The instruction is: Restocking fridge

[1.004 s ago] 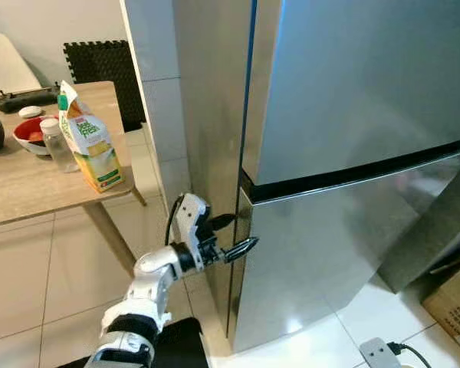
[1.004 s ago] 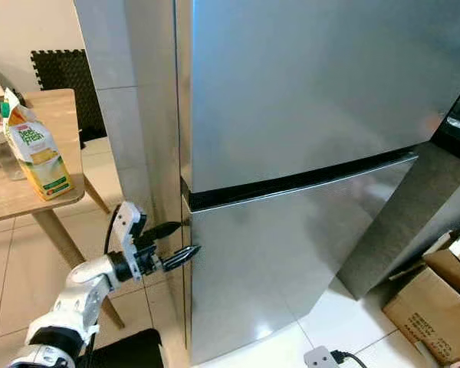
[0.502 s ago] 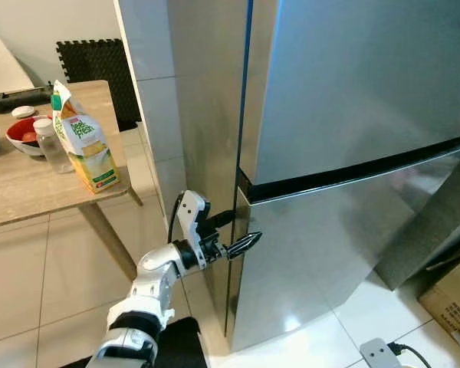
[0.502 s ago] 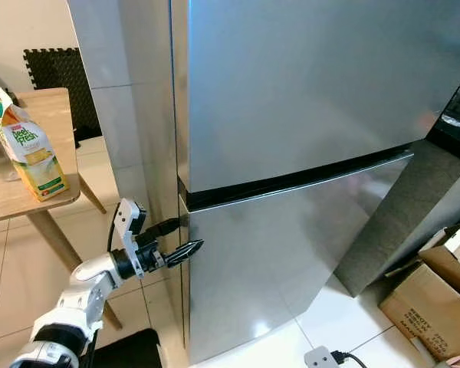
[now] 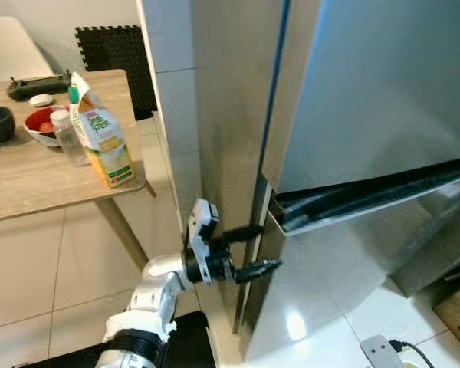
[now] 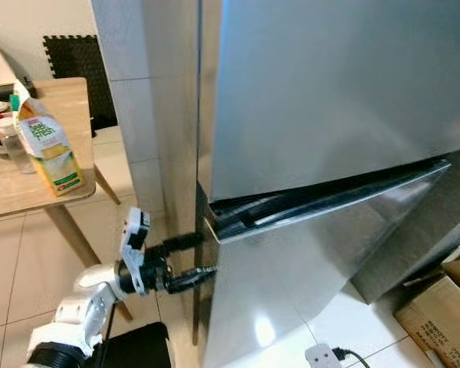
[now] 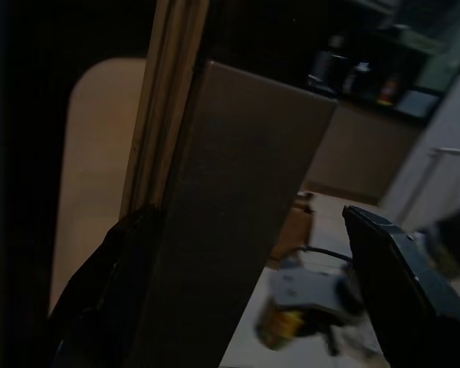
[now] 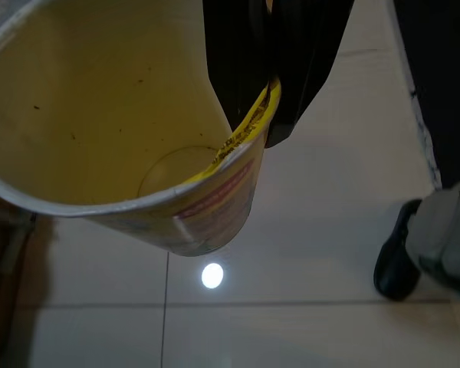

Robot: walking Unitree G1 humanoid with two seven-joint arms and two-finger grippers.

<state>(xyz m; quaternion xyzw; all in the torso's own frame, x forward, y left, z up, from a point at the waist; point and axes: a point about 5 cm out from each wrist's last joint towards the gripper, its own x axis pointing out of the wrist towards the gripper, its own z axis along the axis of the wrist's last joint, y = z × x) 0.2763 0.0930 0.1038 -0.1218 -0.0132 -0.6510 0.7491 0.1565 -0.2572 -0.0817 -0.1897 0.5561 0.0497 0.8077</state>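
— Since a second ago the lower fridge door [image 6: 314, 253] has swung out: its top edge now stands clear of the cabinet and a dark gap shows under the upper door [image 6: 330, 84], where before the two lay flush.

— So the robot has the fridge cracked open?

— Yes, judged from that gap the seal is broken, but the opening is narrow; the door likely needs a wider swing before anything goes in.

— Where is the left tool [image 5: 253, 251]?

— At the door's left edge, fingers spread wide, one on each side of that edge; the left wrist view shows the panel [image 7: 215, 230] between them.

— And the stock?

— A juice carton [image 5: 100, 130] stands on the tabletop [image 5: 23, 188], well apart from the left tool, off to the robot's left, beside a small bottle [image 5: 67, 138] and a red bowl [image 5: 40, 123]. The right tool [image 8: 272, 69] is pinched on the rim of a yellow cup [image 8: 130, 138], hanging above the floor tiles.
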